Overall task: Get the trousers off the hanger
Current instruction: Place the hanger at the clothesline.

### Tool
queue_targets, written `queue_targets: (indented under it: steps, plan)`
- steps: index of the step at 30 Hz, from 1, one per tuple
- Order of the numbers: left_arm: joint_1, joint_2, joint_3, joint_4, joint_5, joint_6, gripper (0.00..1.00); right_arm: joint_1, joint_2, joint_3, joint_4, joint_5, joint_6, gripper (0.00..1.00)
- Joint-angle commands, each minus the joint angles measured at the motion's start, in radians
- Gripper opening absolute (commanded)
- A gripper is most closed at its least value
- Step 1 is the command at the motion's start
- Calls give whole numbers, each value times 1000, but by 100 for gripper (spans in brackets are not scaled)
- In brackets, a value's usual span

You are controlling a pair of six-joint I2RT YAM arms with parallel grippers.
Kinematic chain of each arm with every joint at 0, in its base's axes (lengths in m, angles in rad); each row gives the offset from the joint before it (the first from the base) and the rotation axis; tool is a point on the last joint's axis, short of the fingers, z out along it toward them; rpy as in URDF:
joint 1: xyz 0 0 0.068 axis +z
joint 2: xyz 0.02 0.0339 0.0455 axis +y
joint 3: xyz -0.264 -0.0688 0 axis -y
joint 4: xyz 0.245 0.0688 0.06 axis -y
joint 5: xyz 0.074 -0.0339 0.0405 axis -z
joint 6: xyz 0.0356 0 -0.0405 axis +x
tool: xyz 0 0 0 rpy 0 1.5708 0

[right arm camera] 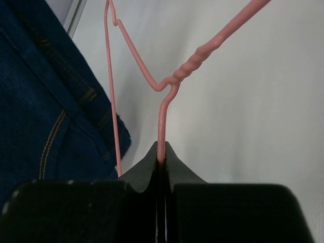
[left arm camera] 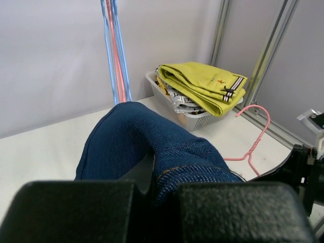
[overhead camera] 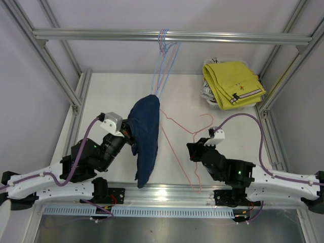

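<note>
Two folded pairs at least show in the white basket (left arm camera: 195, 120) at the upper right of the overhead view: the yellow trousers (overhead camera: 233, 83) on top and a black-and-white print pair (left arm camera: 179, 101) under them (anything deeper is hidden). Bare blue and pink hangers (overhead camera: 164, 43) dangle from the rail (overhead camera: 101, 34) at top centre, so I judge most of the job done.

The navy trousers (overhead camera: 146, 131) are the pair in hand. They hang mid-frame, bunched high and trailing toward the lower edge, with the pink hanger (right arm camera: 161, 131) just to their right. In the right wrist view the wire runs beside the denim; whether its far tip is caught in a fold I cannot tell. What is left, by my reckoning, is to draw the two fully apart and lay the navy pair with the rest.

The left gripper (left arm camera: 154, 195) reaches in from the lower left on a folded arm, pressed together on a fold of denim. The right gripper (right arm camera: 161, 172) comes from the lower right, forearm angled toward centre, jaws tight on the hanger's wire below its twisted neck.
</note>
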Motion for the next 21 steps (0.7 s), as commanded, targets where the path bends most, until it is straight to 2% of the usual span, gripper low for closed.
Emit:
queue_targets:
  steps: [1,10,21]
  plan:
    - [8,7,60,76,7,-32,3,16,101,66,117,-7,-47,0]
    - [8,42,67,55,24,-52,3,82,259,238,321,-112,-131,0]
    - [8,47,70,49,27,-60,3,100,187,210,410,-166,-157,0]
